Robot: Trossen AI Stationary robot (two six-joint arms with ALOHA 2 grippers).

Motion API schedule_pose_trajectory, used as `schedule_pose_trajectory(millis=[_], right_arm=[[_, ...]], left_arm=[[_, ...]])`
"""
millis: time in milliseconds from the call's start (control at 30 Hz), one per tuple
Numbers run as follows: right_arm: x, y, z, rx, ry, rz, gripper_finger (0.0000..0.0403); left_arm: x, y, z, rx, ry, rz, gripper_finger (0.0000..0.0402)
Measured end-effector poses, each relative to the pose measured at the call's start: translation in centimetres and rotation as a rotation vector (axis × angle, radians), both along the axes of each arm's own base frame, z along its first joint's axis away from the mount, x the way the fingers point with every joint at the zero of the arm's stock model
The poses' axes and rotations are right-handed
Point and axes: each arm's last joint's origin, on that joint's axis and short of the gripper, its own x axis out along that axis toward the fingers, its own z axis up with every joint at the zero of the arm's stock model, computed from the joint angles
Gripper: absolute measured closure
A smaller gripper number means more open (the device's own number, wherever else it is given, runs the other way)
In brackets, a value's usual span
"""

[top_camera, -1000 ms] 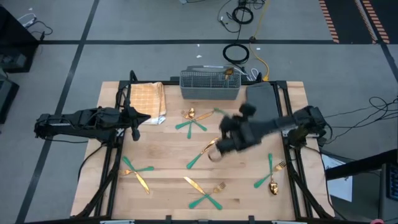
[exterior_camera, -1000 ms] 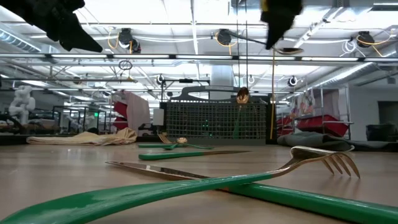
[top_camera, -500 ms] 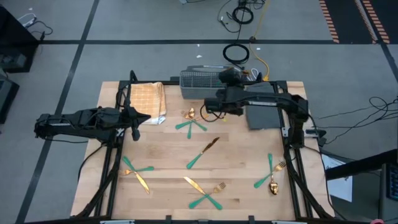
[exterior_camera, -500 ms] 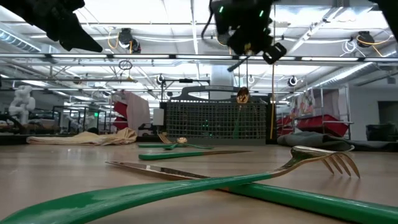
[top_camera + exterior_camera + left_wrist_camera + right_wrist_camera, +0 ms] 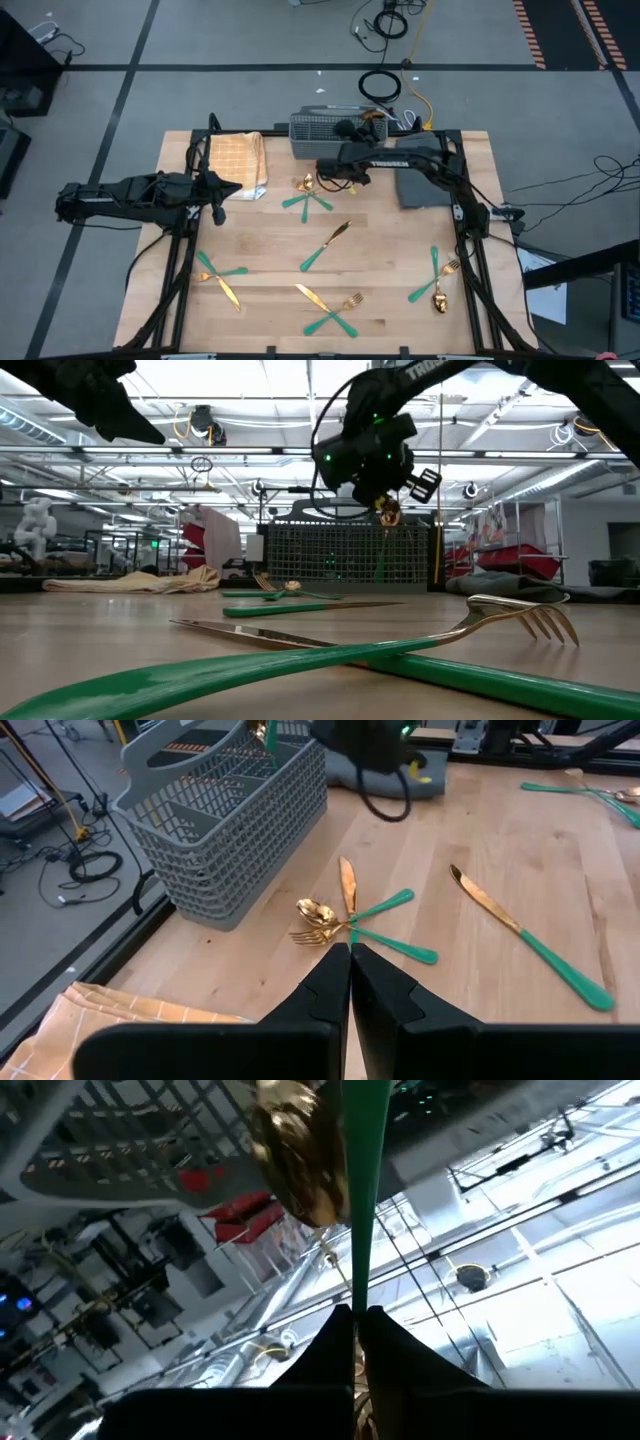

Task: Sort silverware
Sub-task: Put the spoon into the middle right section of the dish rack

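**Right arm over the basket, utensil pinched**

High view: your right gripper hangs over the grey basket; your left gripper waits beside the checked cloth. Loose silverware lies across the table.

Left wrist view: its fingers are pressed together.

Right wrist view: the fingers pinch a green-handled utensil.

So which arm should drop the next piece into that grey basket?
The right. Its hand is pinching a teal-handled piece beside the grey slotted basket. The left hand is shut on nothing, farther off by the tan checked cloth.
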Motion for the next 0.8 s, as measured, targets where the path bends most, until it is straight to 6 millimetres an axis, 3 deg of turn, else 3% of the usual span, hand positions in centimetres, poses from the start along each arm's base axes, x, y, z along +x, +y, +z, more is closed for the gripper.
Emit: schedule_pose_trajectory(millis=[267, 800], right_arm=[[-0.8, -1.9, -0.1, 0.018, 0.016, -0.055, 0.0403], [-0.3, -1.7, -0.5, 0.148, 0.082, -0.057, 0.0388]], left_arm=[[0.0, 0.0, 0.0, 0.001, 0.0, 0.0, 0.0381], [0.0, 0.0, 0.0, 0.002, 0.001, 0.0, 0.0381]])
